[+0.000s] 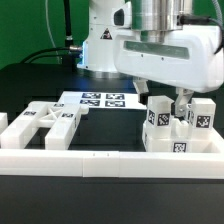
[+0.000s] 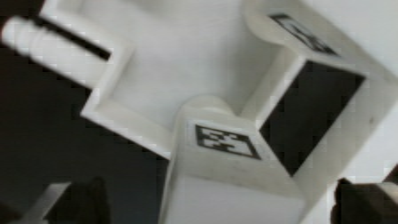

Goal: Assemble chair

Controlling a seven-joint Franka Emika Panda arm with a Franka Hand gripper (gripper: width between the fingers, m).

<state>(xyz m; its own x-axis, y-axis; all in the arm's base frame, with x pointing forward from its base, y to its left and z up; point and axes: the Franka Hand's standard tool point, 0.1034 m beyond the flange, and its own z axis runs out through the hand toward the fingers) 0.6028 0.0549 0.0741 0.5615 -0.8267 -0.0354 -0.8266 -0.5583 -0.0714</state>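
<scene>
The chair parts are white blocks with black-and-white tags. A tagged cluster of parts (image 1: 178,132) stands at the exterior view's right. A cut-out frame (image 1: 45,121) lies at the left. My gripper (image 1: 167,104) hangs right over the cluster with its fingers down around the top. In the wrist view a white part with a square tag (image 2: 226,141) fills the frame and runs down between my fingers. My gripper (image 2: 222,205) is open, one dark fingertip (image 2: 75,202) on each side of the part, with gaps showing. Whether the fingers touch it is unclear.
The marker board (image 1: 104,100) lies flat at the back middle. A long plain white border rail (image 1: 100,160) runs along the front, with a raised end block (image 1: 3,124) at the left. Cables and the arm's base (image 1: 100,40) stand behind.
</scene>
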